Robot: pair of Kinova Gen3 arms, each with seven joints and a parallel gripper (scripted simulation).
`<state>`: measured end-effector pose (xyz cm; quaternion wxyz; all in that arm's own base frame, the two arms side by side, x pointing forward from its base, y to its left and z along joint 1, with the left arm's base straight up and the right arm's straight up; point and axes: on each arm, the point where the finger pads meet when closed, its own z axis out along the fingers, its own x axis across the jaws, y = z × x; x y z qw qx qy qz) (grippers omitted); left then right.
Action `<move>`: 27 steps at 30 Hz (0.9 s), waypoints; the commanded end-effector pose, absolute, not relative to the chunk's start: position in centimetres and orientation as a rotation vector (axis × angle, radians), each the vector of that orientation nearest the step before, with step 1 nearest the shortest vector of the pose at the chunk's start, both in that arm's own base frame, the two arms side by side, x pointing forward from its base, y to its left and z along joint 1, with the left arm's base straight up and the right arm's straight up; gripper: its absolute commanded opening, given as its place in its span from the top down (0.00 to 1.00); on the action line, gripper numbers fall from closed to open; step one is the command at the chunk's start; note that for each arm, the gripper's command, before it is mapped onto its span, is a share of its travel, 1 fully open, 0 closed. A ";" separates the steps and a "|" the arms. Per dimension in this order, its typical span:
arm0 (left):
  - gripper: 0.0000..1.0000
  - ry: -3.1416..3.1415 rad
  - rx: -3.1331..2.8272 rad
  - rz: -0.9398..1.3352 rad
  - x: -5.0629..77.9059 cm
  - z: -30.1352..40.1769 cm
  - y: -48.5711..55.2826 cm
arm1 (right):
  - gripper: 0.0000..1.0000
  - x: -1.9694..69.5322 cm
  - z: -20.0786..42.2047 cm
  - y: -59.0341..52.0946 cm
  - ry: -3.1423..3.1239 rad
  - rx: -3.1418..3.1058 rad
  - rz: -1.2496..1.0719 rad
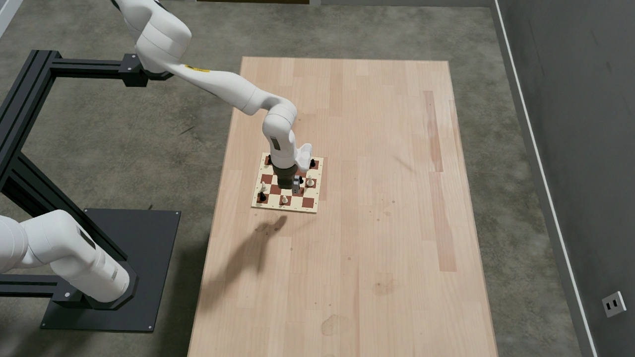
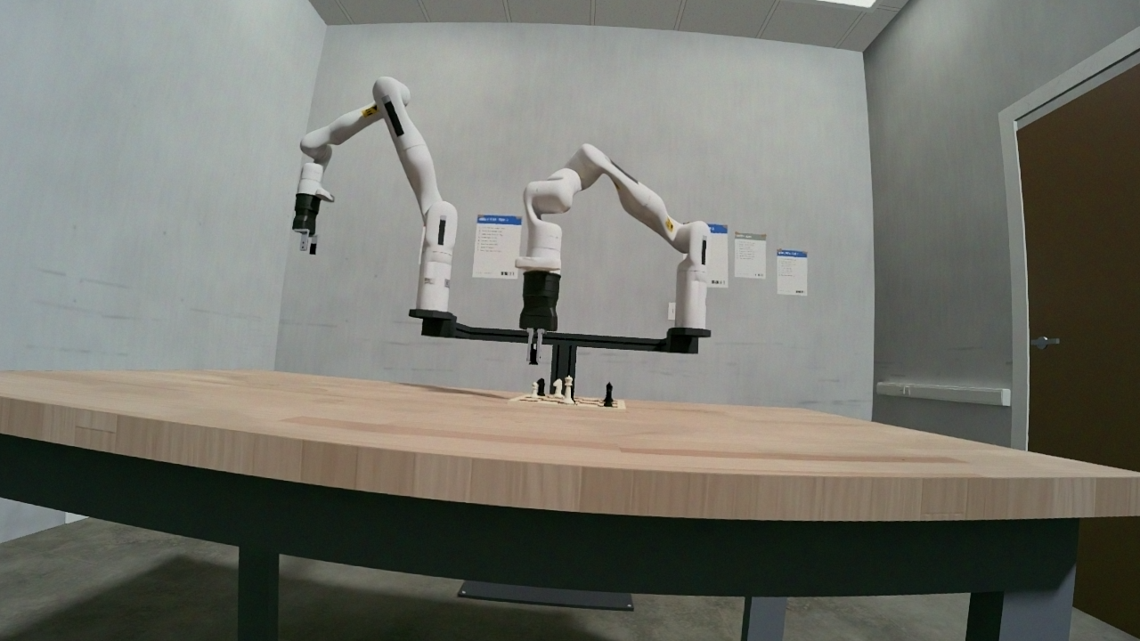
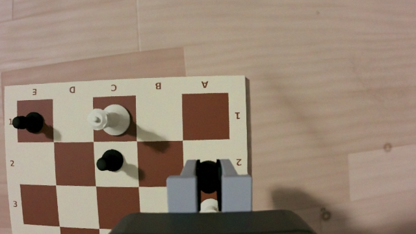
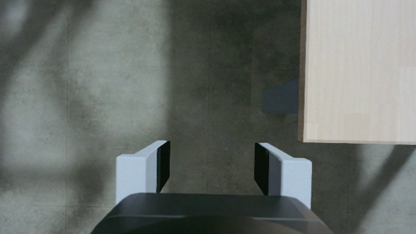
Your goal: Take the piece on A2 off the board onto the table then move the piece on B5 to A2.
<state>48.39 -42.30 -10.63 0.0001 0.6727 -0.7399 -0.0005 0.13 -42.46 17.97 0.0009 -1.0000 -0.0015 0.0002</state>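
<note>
The black piece (image 3: 208,182) from A2 is upright between the fingers of my left gripper (image 1: 296,184) (image 2: 533,352) (image 3: 208,177), which is shut on it and holds it above the board (image 1: 288,208) (image 3: 240,136). Square A2 (image 3: 201,151) shows bare in part behind the fingers. The white piece (image 1: 263,187) on B5 stands upright, beside the black piece (image 1: 262,196) on A5. My right gripper (image 2: 307,244) (image 4: 212,160) is open and empty, high up and away from the board.
A white pawn (image 1: 285,200) stands on A3, close below my left gripper. A tall white piece (image 1: 309,181) (image 3: 117,119) on C1, a black pawn (image 3: 112,160) on C2 and a black piece (image 3: 32,123) on E1 stand nearby. The wooden table (image 1: 377,199) extends beyond the board's row 1 edge.
</note>
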 end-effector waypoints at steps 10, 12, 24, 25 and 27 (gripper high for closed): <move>1.00 -2.325 2.113 0.003 48.5 -7.5 -42.4 | 0.00 0.1 18.0 -42.5 -0.005 -3.142 0.000; 1.00 -2.325 2.113 0.003 48.5 -7.5 -42.4 | 0.00 0.1 18.0 -42.5 -0.005 -3.142 0.000; 1.00 -2.253 2.189 0.005 47.9 -8.0 -47.4 | 0.00 0.1 18.0 -42.5 -0.005 -3.142 0.000; 1.00 -2.246 2.197 0.004 47.8 -8.0 -47.9 | 0.00 0.1 18.0 -42.5 -0.005 -3.142 0.000; 1.00 -2.239 2.203 0.004 47.7 -8.1 -48.4 | 0.00 0.1 18.0 -42.5 -0.005 -3.142 0.000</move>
